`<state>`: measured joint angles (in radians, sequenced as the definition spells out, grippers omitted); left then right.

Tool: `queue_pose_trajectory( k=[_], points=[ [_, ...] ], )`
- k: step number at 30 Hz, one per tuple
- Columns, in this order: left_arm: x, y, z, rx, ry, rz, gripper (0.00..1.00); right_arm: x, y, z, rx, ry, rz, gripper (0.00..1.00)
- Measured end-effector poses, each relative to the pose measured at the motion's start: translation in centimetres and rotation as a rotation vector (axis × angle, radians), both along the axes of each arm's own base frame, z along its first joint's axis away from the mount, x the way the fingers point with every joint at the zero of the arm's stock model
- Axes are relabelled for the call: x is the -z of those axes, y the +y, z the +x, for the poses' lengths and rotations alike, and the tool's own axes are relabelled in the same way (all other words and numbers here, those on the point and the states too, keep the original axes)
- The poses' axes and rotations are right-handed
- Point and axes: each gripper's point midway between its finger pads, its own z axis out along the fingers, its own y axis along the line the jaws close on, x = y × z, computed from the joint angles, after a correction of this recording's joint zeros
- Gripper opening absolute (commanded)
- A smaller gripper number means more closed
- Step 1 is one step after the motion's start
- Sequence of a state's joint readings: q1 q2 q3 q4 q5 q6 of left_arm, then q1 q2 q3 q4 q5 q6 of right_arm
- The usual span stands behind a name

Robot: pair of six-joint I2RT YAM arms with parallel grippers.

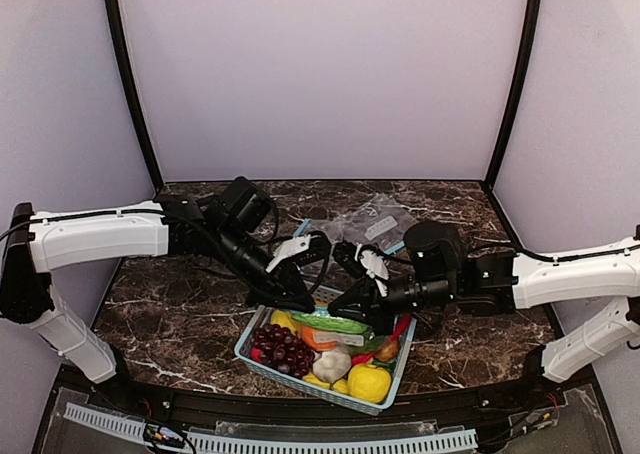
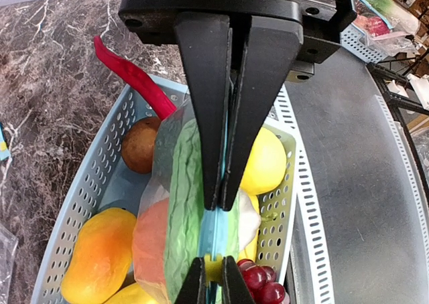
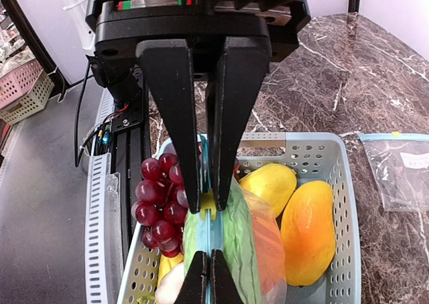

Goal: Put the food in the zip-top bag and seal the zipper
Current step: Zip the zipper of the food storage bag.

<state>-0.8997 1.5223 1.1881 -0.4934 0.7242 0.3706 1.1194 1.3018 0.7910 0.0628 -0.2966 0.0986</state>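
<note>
The zip-top bag [image 1: 330,326] hangs over a basket, held between both grippers. Through its clear plastic I see the light green bumpy gourd [image 2: 184,210] and the orange [image 2: 151,240] inside. My left gripper [image 2: 221,207] is shut on the light blue zipper [image 2: 218,234] along the bag's top edge. My right gripper [image 3: 209,209] faces it a short way along the strip. Its fingers are shut on the zipper [image 3: 213,234] away from the small yellow slider [image 3: 209,203]. From above, the left gripper [image 1: 303,302] and right gripper [image 1: 340,306] meet over the basket.
A light blue perforated basket [image 1: 400,369] at the near table edge holds purple grapes [image 1: 280,349], a mango [image 3: 307,230], yellow fruit [image 1: 370,382], a brown fruit [image 2: 139,144] and a long red chili [image 2: 131,76]. Spare clear bags [image 1: 375,219] lie behind the grippers.
</note>
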Motion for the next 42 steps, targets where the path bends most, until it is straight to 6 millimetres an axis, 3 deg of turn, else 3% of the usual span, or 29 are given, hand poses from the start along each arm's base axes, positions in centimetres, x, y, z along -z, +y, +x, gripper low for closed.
queue_pose_trajectory(
  k=[9,20,29,30,32,33,35,39,42],
  points=[
    [-2.2,0.3,1.0,-0.020,-0.179,-0.054,0.01,-2.3,-0.8,0.3,0.035,-0.064,0.039,0.00],
    [-0.2,2.1,2.5,-0.068,-0.261,0.060,0.01,-0.9,-2.1,0.4,0.063,-0.063,-0.041,0.00],
    [-0.3,2.1,2.6,-0.069,-0.276,0.055,0.02,-1.1,-2.3,0.7,0.077,-0.073,-0.040,0.00],
    [-0.4,2.1,2.6,-0.069,-0.277,0.052,0.05,-1.1,-2.3,0.7,0.078,-0.073,-0.039,0.00],
    [-0.5,1.9,2.6,-0.071,-0.272,0.043,0.21,-1.3,-2.4,0.6,0.084,-0.068,-0.034,0.00],
    [-0.7,1.8,2.6,-0.076,-0.263,0.036,0.36,-1.5,-2.4,0.6,0.088,-0.063,-0.029,0.00],
    [-0.5,2.6,3.0,-0.117,-0.246,0.051,0.55,-1.6,-3.1,0.4,0.099,-0.044,-0.035,0.00],
    [-1.1,3.7,4.0,-0.218,-0.204,0.042,0.74,-2.8,-4.0,0.3,0.139,-0.022,-0.008,0.00],
    [-2.9,3.7,4.0,-0.274,-0.183,-0.014,0.83,-3.5,-4.4,0.7,0.175,-0.014,0.012,0.00]
  ],
)
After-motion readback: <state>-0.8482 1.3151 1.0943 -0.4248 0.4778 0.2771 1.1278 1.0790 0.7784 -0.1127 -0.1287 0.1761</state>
